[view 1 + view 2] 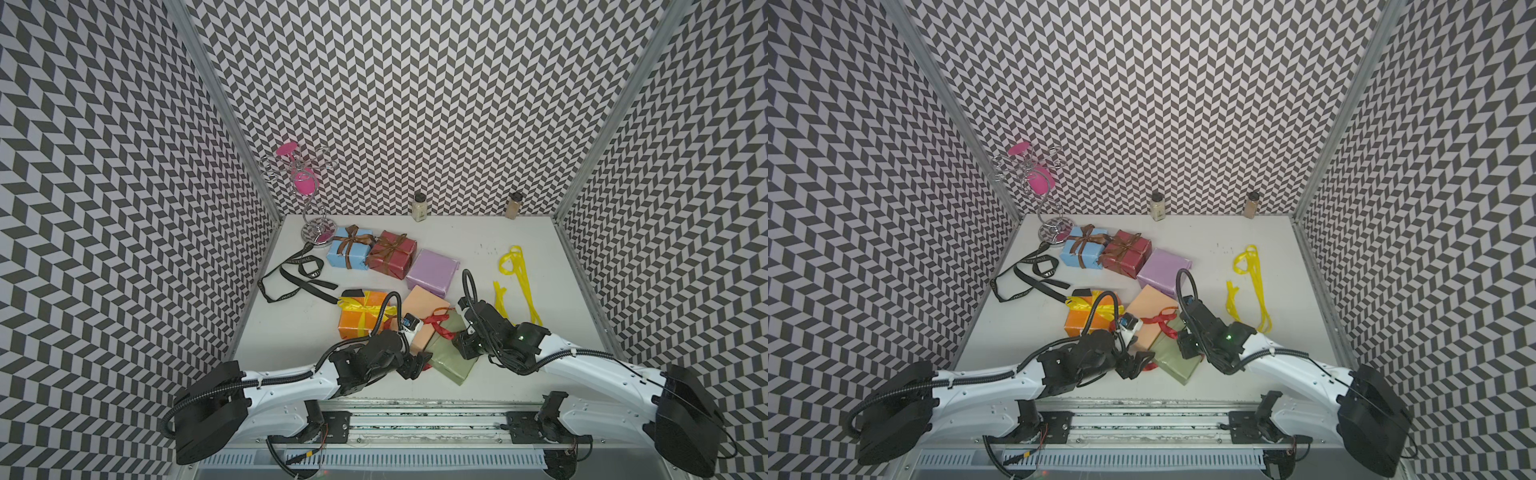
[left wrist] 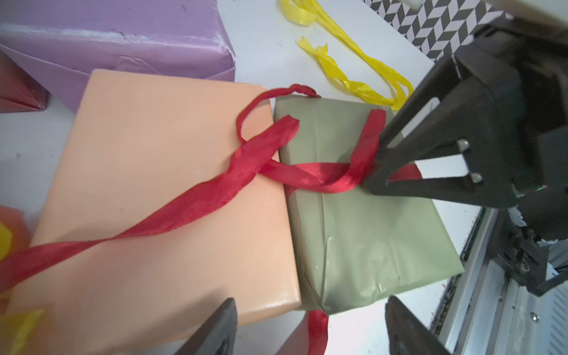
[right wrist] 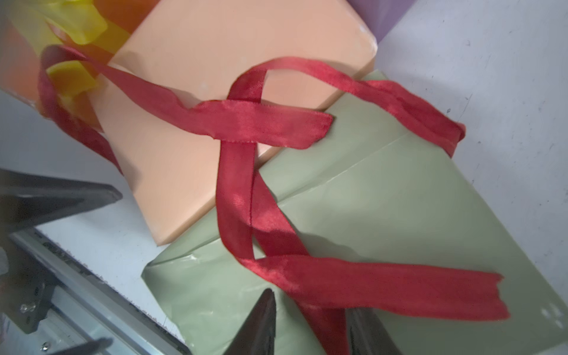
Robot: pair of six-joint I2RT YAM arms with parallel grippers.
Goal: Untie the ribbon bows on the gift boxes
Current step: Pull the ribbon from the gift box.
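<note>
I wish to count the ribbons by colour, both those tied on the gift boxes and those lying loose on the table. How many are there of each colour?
Brown ribbons: 2
Yellow ribbons: 2
Red ribbon: 1
Black ribbon: 1
Total: 6

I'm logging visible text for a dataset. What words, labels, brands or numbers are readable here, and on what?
"ETERNAL": white letters on the black ribbon, lying untied. The rest of its repeated lettering is too small to read.
Labels on the pale spice jar and the brown spice jar: too small to read.
Nothing else carries readable text.
</note>
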